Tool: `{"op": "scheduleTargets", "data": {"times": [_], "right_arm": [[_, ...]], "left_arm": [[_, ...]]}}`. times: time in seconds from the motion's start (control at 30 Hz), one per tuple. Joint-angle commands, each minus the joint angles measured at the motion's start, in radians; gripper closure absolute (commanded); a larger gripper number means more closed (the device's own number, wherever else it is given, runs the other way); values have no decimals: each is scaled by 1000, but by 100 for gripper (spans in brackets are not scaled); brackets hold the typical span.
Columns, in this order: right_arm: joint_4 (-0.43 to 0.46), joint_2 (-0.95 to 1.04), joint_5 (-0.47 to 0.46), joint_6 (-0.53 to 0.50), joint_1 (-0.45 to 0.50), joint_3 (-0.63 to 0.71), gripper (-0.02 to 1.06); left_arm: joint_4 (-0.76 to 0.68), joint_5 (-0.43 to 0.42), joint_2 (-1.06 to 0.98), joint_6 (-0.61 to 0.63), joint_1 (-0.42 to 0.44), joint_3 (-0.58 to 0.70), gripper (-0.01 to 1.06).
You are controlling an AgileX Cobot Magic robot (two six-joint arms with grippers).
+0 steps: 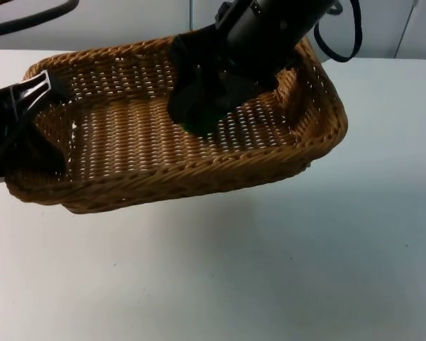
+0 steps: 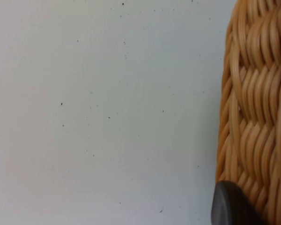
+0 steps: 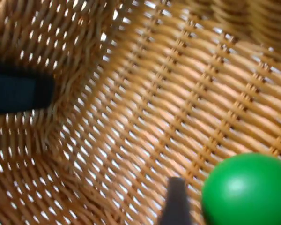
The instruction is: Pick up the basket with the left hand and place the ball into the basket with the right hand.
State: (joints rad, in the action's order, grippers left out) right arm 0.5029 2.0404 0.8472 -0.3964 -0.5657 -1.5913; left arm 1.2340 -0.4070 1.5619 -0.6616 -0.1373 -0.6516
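While basket (image 1: 199, 163) is held above worktop (image 1: 270, 270) by left gripper (image 1: 39, 89), clamped on rim, right gripper (image 1: 199, 117) is lowered inside; ball (image 3: 247, 190) seen at its fingertip, low over weave; grip state cannot be told; release advised low, basket kept level.

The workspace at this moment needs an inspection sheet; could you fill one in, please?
Surface: white table, bare where seen.
Job's things: wicker basket lifted off the table; green ball inside the basket.
Clutter: nothing seen.
Grippers: left gripper clamps the basket's rim at its left end; right gripper reaches down into the basket, beside the ball.
Cables: robot's own, left out.
Surroundings: grey wall behind the table.
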Motion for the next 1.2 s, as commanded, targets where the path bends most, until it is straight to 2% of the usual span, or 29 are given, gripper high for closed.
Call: {"op": "scheduleTargets", "data": {"times": [0.0, 0.13, 0.17, 0.27, 0.3, 0.33, 0.43, 0.6, 0.73, 0.77, 0.9, 1.0, 1.17], "right_arm": [[-3, -3, -16, 31, -4, -19, 38], [-10, -31, 19, 31, -1, -75, 43], [-18, -47, 39, 31, -1, -98, 48], [-67, -141, 111, 34, -1, -201, 94], [-67, -141, 111, 34, -1, -201, 94], [-84, -177, 125, 38, -1, -230, 104], [-132, -281, 138, 75, -1, -294, 104], [-180, -392, 138, 101, -1, -308, 104], [-301, -532, 244, 174, -1, -308, 104], [-301, -532, 244, 174, -1, -308, 104], [-423, -601, 374, 222, -1, -308, 104], [-471, -627, 374, 250, -1, -308, 104], [-486, -670, 374, 266, -1, -308, 104]], "left_arm": [[21, -11, -14, 7, 1, -1, 105], [16, -11, -14, 7, 1, -1, 105], [16, -11, -14, 7, 1, -1, 105], [16, -9, -14, 7, 1, -1, 105], [16, -9, -14, 7, 1, -1, 105], [16, -9, -14, 7, 1, -1, 105], [16, -9, -14, 7, 1, -1, 105], [16, -6, -14, 7, 1, -1, 105], [16, -6, -14, 7, 1, -1, 105], [16, -6, -14, 7, 1, -1, 105], [4, -14, -14, 7, 1, -1, 105], [-25, -14, -14, 7, 1, -1, 105], [-37, -16, -14, 7, 1, -1, 105]]}}
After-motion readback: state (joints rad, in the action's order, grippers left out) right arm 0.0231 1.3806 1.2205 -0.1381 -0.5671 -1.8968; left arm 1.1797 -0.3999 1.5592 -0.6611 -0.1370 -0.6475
